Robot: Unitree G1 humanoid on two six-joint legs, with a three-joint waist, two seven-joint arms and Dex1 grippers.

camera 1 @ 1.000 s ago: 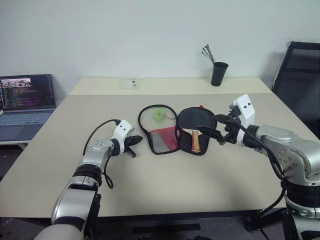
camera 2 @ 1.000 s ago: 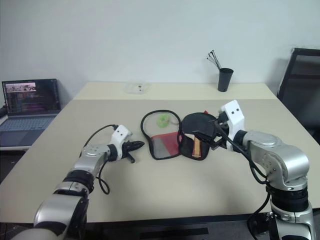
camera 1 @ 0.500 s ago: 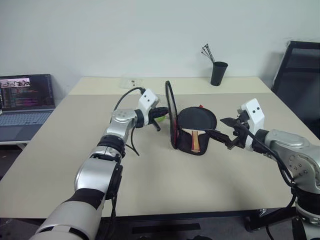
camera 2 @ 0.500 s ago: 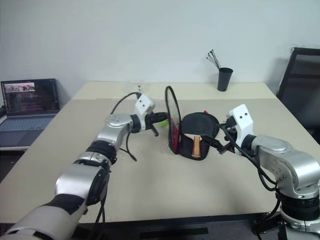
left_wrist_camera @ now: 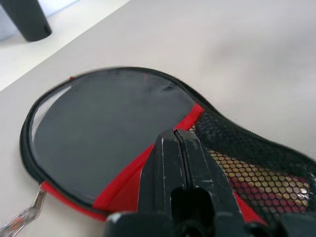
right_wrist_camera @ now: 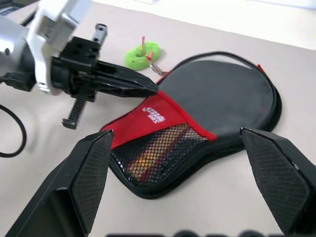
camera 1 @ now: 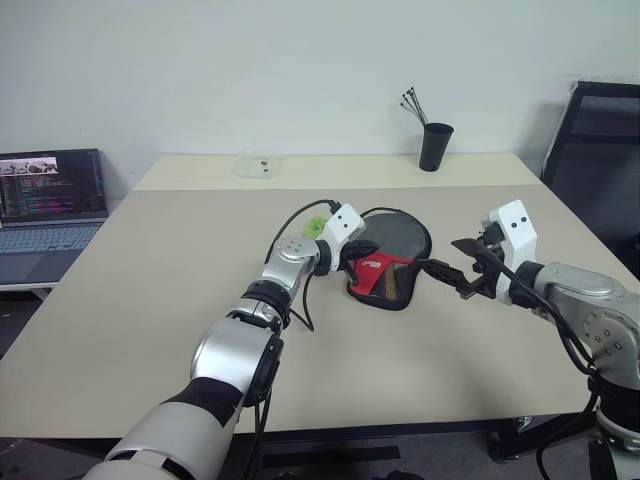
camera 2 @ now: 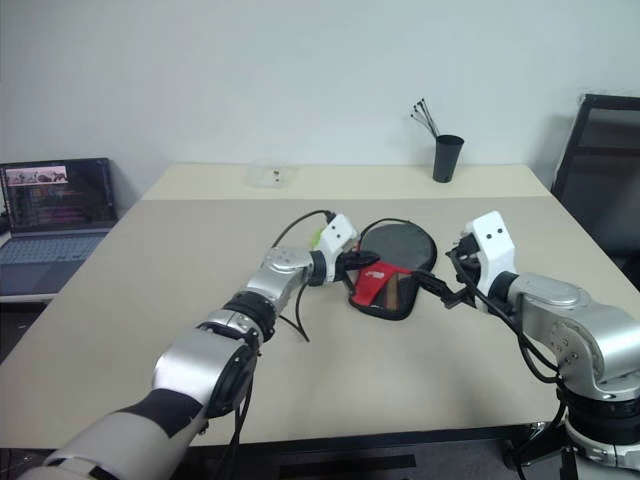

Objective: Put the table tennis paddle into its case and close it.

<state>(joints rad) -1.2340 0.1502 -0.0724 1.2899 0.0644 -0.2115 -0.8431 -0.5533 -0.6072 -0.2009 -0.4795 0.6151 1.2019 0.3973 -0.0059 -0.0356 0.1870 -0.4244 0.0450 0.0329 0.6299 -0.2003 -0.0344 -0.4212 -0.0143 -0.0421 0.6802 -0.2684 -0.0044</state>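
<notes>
The case [camera 1: 388,262] lies flat at the centre of the table [camera 1: 150,300], its cover folded over so the black round part, the red panel and the mesh pocket face up. The paddle [right_wrist_camera: 148,165] is almost wholly hidden inside; only tan and red stripes of its handle show through the mesh. Whether the zipper is drawn cannot be made out. The left gripper [camera 1: 362,262], fingers pressed together, rests its tips at the red panel's edge; whether they pinch any fabric is unclear. The right gripper [camera 1: 448,262] hovers just right of the case with fingers spread wide, touching nothing. A green ring [right_wrist_camera: 139,56] lies just beyond the case, partly behind the left wrist. A black cup [camera 1: 437,147] stands at the upper right, a laptop [camera 1: 50,210] at the left edge, a chair [camera 1: 595,150] cut off at the right.
</notes>
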